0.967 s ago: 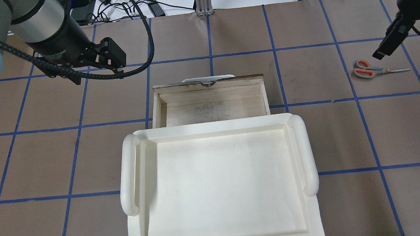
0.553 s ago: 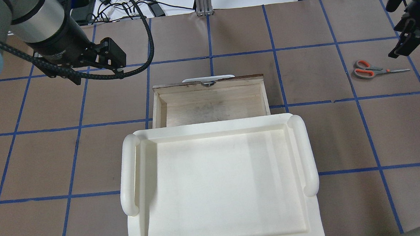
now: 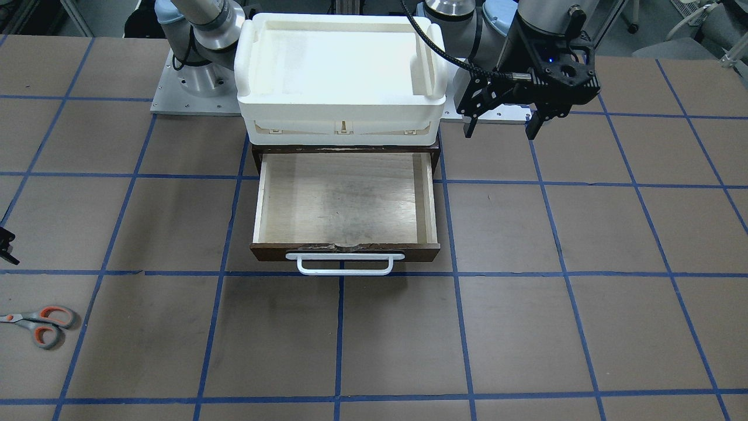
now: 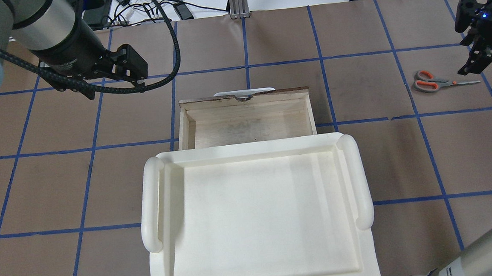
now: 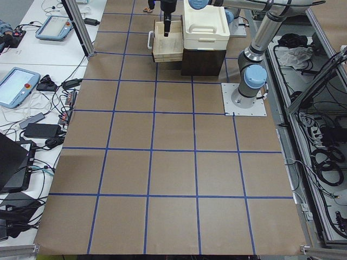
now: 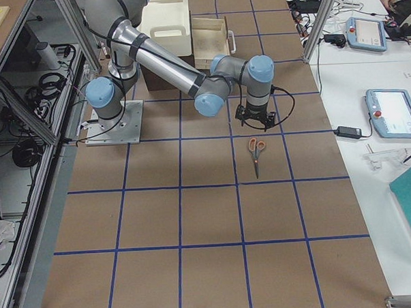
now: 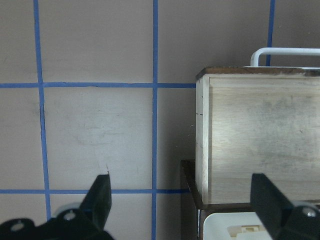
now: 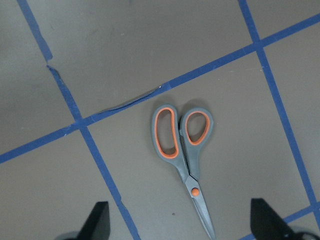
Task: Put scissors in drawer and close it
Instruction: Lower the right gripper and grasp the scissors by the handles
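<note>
The scissors [image 4: 432, 83] lie flat on the brown table at the far right, grey handles with orange lining, blades pointing right. They also show in the front view [image 3: 38, 324] and in the right wrist view [image 8: 185, 145]. My right gripper [image 4: 476, 62] hovers open just above and beyond their blades, touching nothing; the wrist view shows its jaws wide apart [image 8: 180, 220]. The wooden drawer [image 4: 249, 125] is pulled open and empty, white bar handle [image 3: 345, 264] on its dark front. My left gripper [image 3: 499, 130] is open and empty, left of the drawer [image 7: 260, 140].
A white plastic tray [image 4: 251, 148] sits on top of the dark cabinet [image 6: 151, 78] that holds the drawer and covers the drawer's rear part. Blue tape lines grid the brown table. Cables and devices lie beyond the table's far edge.
My right gripper has moved right and turned, from beside the scissors' handles to above the blade end. The left arm, drawer and scissors have not moved.
</note>
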Available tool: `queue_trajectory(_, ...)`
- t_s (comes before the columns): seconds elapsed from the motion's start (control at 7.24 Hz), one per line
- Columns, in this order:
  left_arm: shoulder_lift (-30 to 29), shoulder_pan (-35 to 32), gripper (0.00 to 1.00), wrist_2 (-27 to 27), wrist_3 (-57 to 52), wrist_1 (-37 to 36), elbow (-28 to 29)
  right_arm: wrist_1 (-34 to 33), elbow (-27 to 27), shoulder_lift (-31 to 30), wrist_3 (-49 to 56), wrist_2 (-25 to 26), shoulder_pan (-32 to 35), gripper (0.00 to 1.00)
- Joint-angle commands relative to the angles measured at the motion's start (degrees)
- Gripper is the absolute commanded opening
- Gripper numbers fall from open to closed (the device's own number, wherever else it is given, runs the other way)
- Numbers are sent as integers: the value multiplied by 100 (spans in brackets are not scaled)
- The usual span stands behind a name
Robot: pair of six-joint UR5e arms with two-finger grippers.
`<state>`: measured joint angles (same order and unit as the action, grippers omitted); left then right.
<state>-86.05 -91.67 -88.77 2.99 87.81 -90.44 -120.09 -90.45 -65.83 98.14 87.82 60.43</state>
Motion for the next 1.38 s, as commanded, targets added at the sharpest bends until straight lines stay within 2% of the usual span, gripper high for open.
queue_trajectory(0.0, 0, 0, 100, 0, 0, 0, 0, -514, 1, 464, 537, -2, -188, 100)
queue_trajectory(0.41, -8, 0, 100, 0, 0, 0, 0, -805, 1, 763, 900, -2, -225, 100)
queue_trajectory(0.55, -8, 0, 100, 0, 0, 0, 0, -832, 1, 816, 908, -2, -225, 92)
queue_trajectory(0.83, -8, 0, 100, 0, 0, 0, 0, -1173, 1, 1018, 1066, 7, -225, 96)
queue_trajectory(1.11, -8, 0, 100, 0, 0, 0, -9, -1192, 1, 1063, 1128, -2, -225, 89)
queue_trajectory(1.24, -8, 0, 100, 0, 0, 0, -9, -1192, 1, 1133, 1128, 7, -225, 79)
